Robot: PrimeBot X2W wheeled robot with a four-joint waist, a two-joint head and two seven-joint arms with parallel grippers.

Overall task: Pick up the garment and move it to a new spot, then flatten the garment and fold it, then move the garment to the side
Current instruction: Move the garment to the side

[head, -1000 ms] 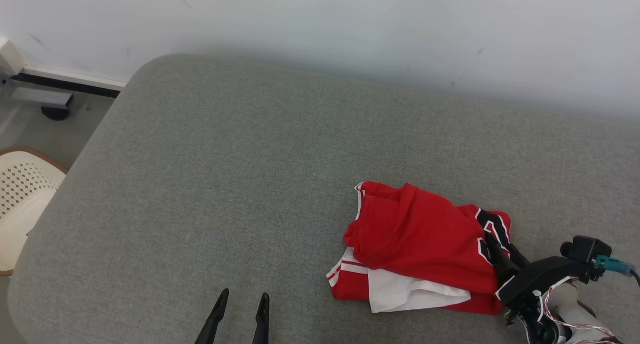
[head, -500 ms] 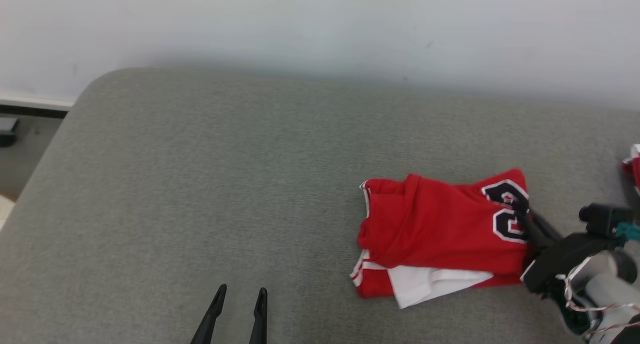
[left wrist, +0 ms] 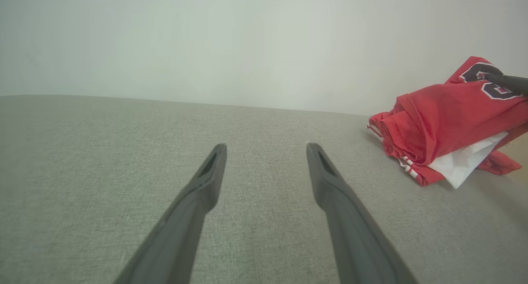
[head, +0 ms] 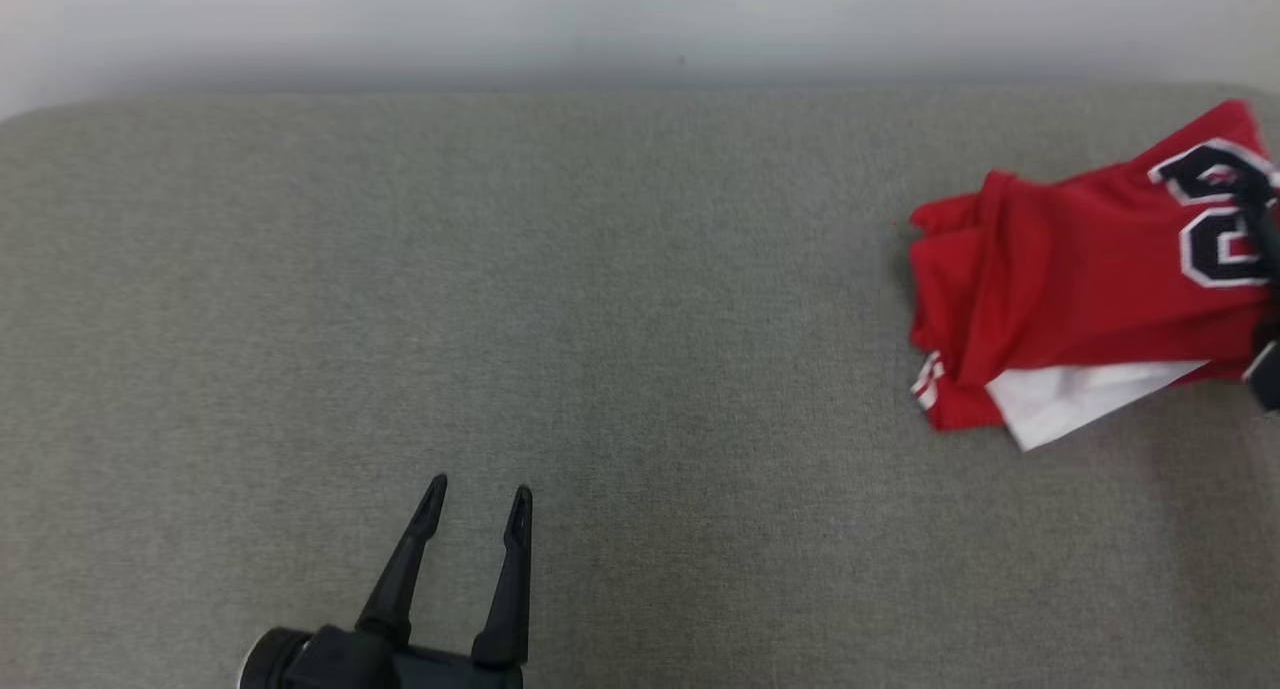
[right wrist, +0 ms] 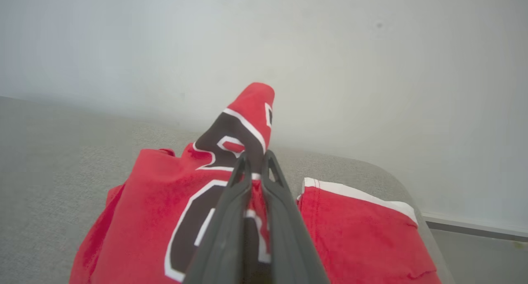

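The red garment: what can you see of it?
The garment is a red jersey of soft cloth with white trim, a white inner layer and a black, white-edged number. It is bunched in loose folds at the right end of the grey cushion. The right gripper is shut on the numbered corner, which stands up in a peak; its lower folds rest on the cushion.

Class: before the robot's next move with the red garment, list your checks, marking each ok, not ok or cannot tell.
1. Right gripper shut on the garment: ok.
2. Garment clear of the grey cushion: not ok, lower folds lie on it.
3. Left gripper open, apart from garment: ok.
4. Garment flat: not ok, bunched.
5. Red white-trimmed piece beside the right gripper is separate: cannot tell.
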